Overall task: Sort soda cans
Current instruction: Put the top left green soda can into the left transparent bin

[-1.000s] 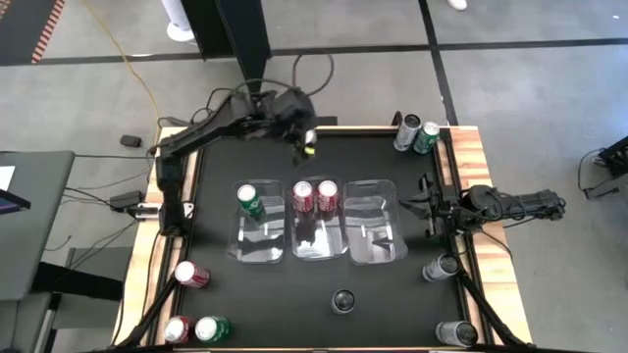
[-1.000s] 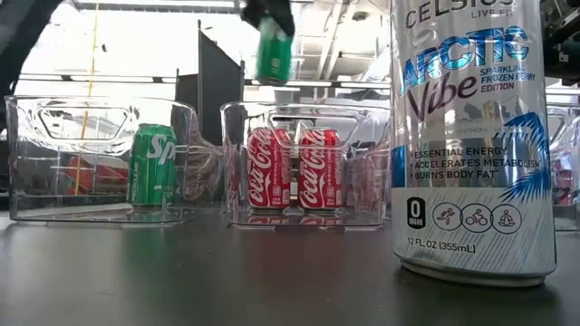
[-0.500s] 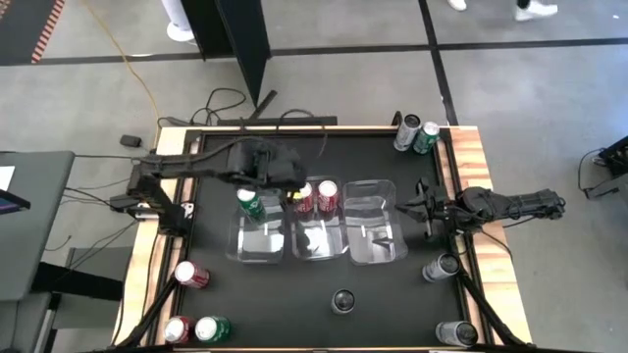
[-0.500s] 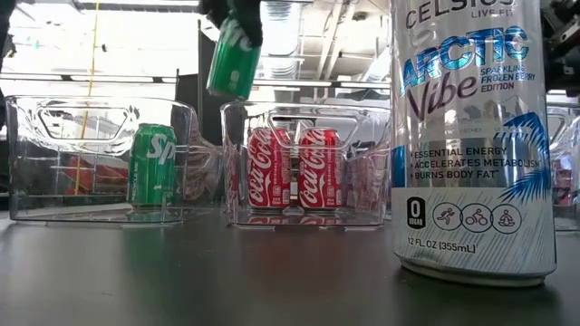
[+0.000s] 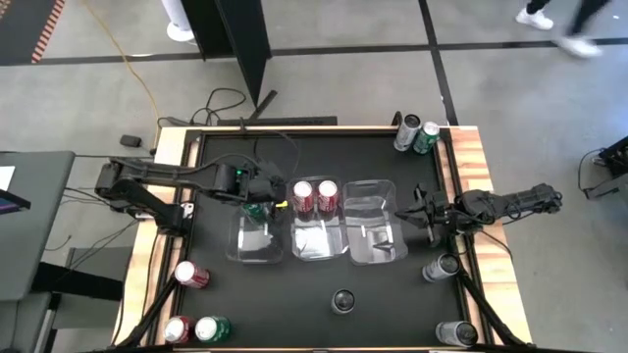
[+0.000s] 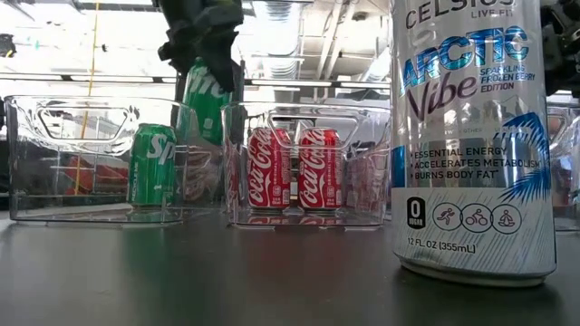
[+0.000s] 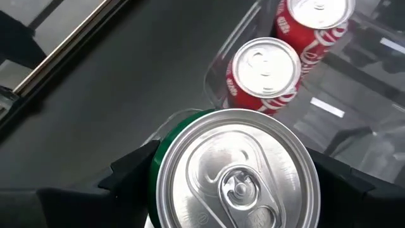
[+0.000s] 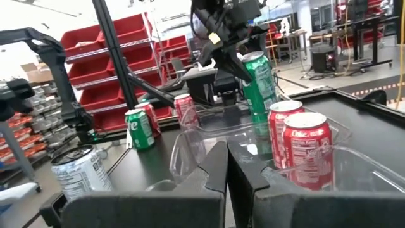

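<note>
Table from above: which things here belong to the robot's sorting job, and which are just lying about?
Job: held green metal soda can; red metal cans in the middle clear plastic tray; loose silver-grey can; loose green can.
Lying about: yellow floor cable; black upright panel.

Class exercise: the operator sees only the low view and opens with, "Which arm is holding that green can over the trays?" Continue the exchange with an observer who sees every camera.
Observer: The left hand. From above, its arm reaches in from the table's left side to the held green can.
Operator: Where is the other hand?
Observer: The right hand is shut on nothing, beside the right tray.
Operator: Any loose cans out of my sight?
Observer: Three near the near-left corner: a red can, a second red can and a loose green can.
</note>
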Action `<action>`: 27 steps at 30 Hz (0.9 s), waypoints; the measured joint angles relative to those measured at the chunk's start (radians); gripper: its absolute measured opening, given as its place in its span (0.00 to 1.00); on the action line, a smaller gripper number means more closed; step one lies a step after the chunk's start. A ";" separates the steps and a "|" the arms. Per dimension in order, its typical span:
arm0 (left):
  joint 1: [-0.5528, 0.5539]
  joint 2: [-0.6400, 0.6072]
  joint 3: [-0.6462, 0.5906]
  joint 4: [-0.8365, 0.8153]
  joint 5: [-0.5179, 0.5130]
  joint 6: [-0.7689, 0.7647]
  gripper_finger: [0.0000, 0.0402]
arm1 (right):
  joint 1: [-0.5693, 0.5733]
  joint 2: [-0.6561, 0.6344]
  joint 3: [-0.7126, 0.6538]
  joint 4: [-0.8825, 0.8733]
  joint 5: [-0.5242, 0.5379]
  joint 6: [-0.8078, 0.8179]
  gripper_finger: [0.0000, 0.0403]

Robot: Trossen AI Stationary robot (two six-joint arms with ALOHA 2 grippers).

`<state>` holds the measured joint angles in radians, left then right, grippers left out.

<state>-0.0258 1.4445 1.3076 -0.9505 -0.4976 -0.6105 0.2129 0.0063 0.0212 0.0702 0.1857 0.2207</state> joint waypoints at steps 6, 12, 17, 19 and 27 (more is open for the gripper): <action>0.035 0.000 -0.052 0.057 0.018 0.010 0.76 | -0.007 0.000 0.000 0.001 0.005 0.000 0.07; 0.076 0.001 -0.110 0.129 0.052 0.036 0.76 | -0.007 0.000 0.000 0.001 0.007 0.000 0.07; 0.099 0.001 -0.165 0.186 0.076 0.048 0.76 | -0.007 0.000 0.000 0.001 0.007 0.000 0.07; 0.106 0.001 -0.186 0.216 0.093 0.056 0.76 | -0.007 0.000 0.000 0.001 0.007 0.000 0.07; 0.113 0.000 -0.246 0.286 0.113 0.068 0.76 | -0.007 0.000 0.000 0.001 0.007 0.000 0.07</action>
<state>0.0872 1.4448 1.0619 -0.6646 -0.3848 -0.5426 0.2062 0.0063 0.0212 0.0711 0.1928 0.2207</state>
